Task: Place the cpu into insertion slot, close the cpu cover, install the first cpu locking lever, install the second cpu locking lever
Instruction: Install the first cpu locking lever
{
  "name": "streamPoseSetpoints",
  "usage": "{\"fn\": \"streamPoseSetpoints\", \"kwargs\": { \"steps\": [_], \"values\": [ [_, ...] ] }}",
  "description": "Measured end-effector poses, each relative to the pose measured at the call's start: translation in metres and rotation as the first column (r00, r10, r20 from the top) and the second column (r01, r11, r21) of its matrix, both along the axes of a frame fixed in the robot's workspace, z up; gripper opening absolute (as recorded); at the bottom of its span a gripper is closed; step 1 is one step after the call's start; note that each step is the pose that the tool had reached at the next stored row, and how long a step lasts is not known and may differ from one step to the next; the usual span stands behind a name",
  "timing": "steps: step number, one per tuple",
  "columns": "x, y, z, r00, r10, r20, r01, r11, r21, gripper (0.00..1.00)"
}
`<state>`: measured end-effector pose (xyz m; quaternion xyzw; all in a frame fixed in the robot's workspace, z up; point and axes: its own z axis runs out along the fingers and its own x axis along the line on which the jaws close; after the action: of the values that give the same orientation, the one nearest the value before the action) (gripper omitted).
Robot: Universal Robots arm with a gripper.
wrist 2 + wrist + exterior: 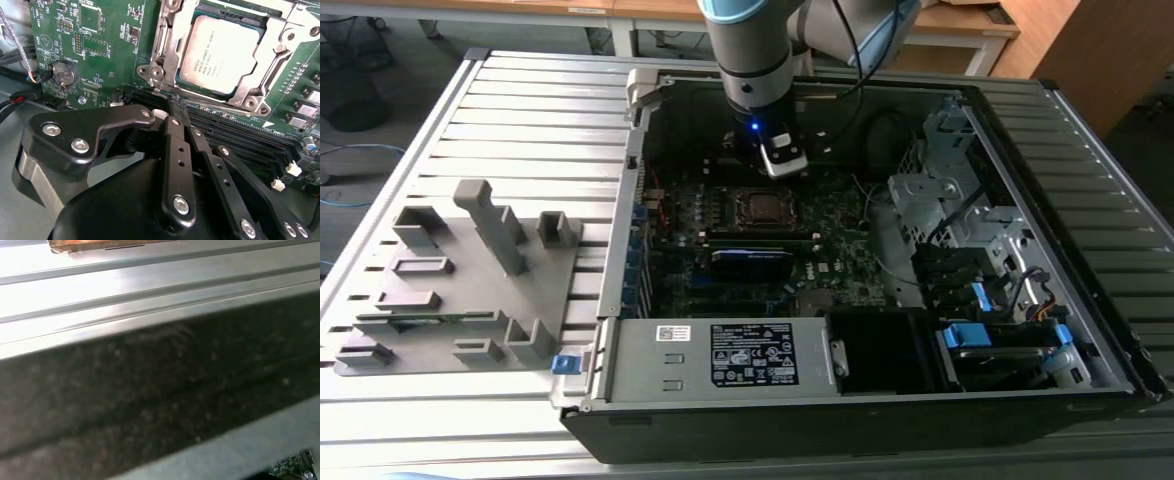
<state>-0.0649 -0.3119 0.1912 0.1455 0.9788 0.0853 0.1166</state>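
1. Starting closest in the second wrist view, the gripper (178, 106) has its black fingers (175, 130) pressed together, and nothing shows between them.
2. The tips hang over the long black memory slots (235, 137), just short of the socket's metal edge. I cannot tell whether they touch the board.
3. Just past the tips, the cpu (225, 52) lies flat in the slot (761, 206), its dull silver top facing up.
4. The cover (167, 47) lies down around the cpu, and the chip shows through its square window. I cannot tell whether the levers are latched.
5. Beside the socket, the green board (105, 45) carries a round coin battery (66, 73).
6. In the exterior view, the arm (754, 50) reaches straight down into the open case (854, 420), its gripper just beyond the slot.
7. The case lies on its side on a ribbed metal table (520, 110).
8. A grey fixture (467, 280) with upright posts sits on the table, towards the exterior view's left and well apart from the case's opening.
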Motion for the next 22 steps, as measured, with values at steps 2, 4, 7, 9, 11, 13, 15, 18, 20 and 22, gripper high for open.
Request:
{"fn": "streamPoseSetpoints", "kwargs": {
  "steps": [2,4,7,9,11,13,15,18,20,22],
  "values": [
    [0.0000,0.0000,-0.0004,1.0000,0.001,0.0010,-0.001,1.0000,-0.0008,0.11],
    [0.0001,0.0000,-0.0005,1.0000,0.002,0.0013,-0.002,1.0000,-0.0007,0.11],
    [0.0000,0.0001,-0.0005,1.0000,0.002,0.0015,-0.002,1.0000,-0.0005,0.11],
    [0.0001,0.0001,0.0000,1.0000,0.002,0.0018,-0.002,1.0000,-0.0005,0.11],
    [0.0001,0.0002,0.0011,1.0000,0.002,0.0020,-0.002,1.0000,-0.0005,0.11],
    [0.0001,0.0001,0.0034,1.0000,0.002,0.0017,-0.002,1.0000,-0.0012,0.11],
    [0.0000,0.0000,0.0056,1.0000,0.002,0.0015,-0.002,1.0000,-0.0012,0.11],
    [0.0000,0.0001,0.0061,1.0000,0.002,0.0020,-0.002,1.0000,-0.0009,0.11],
    [-0.0003,0.0000,0.0062,1.0000,0.001,0.0036,-0.001,1.0000,-0.0011,0.11],
    [-0.0003,-0.0007,0.0062,1.0000,0.002,0.0043,-0.002,1.0000,-0.0024,0.11]
  ]
}}
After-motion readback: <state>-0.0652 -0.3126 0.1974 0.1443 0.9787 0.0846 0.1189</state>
